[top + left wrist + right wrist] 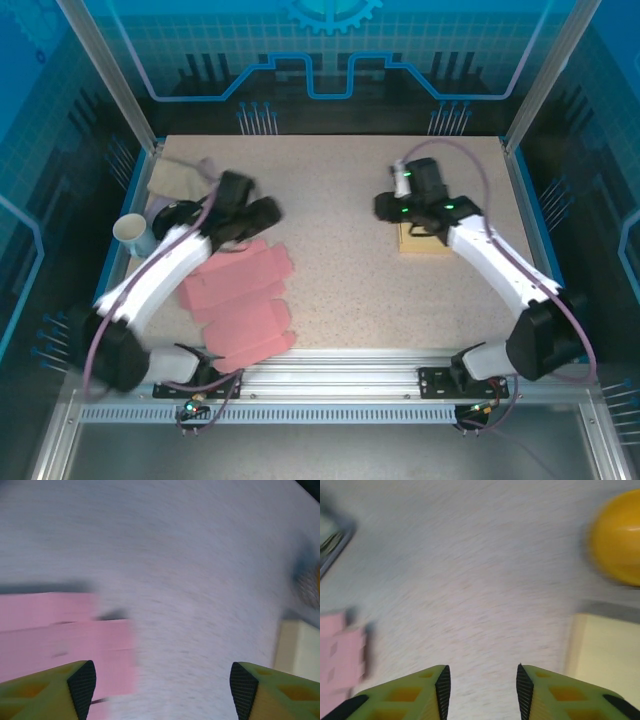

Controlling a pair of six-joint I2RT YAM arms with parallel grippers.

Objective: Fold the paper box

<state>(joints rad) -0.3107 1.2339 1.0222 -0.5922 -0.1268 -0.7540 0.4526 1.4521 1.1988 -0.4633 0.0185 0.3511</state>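
From above, the pink paper box [240,300] is seen lying flat and unfolded on the near left part of the desk [350,290]. The left hand [250,215] is held just past the far edge of the paper box. It is blurred, and how far it is open cannot be told from this height. A cup [133,233] and a crumpled cloth [180,178] are found by the left edge. The right hand [398,203] is placed well apart from the paper box, beside a cream block [425,242].

In the left wrist view, the left hand [162,690] is shown spread wide, with nothing held or touched. The paper box [60,635] is seen past the left finger, and the block [297,650] at the right edge.

In the right wrist view, the right hand [481,690] is shown with a narrower gap, its fingers apart and empty above the desk [470,580]. The paper box [340,655] is caught at the left edge and the block [605,655] at the right. A yellow round thing [617,537] is seen beyond the block.
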